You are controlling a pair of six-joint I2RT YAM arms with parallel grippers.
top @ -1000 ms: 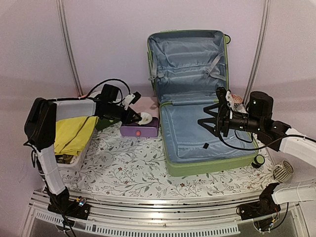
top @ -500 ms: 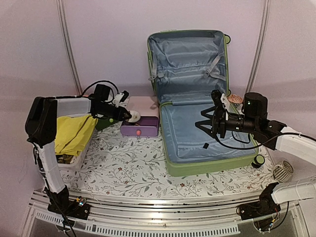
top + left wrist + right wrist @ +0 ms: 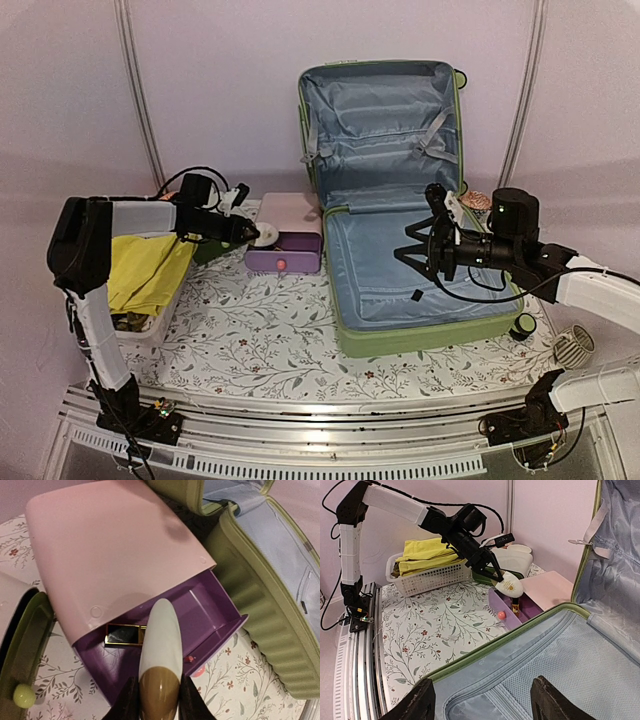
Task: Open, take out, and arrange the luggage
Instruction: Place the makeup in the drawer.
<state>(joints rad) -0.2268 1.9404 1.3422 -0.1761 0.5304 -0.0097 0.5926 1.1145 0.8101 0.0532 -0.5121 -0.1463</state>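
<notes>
Luggage [image 3: 430, 338] lies wide open on the right side of the floral-print surface [image 3: 260, 350], with its lid standing up in front of the plain lilac wall [image 3: 220, 80]. Left jaws are clamped on a white bottle [image 3: 160, 640] just above a pink box's [image 3: 115, 555] open purple drawer [image 3: 200, 600]. Right jaws hang spread apart over the luggage's blue lining [image 3: 385, 275].

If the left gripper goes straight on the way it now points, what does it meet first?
Probably the open purple drawer, reached first by the white bottle the left gripper holds; depth is unclear.
</notes>
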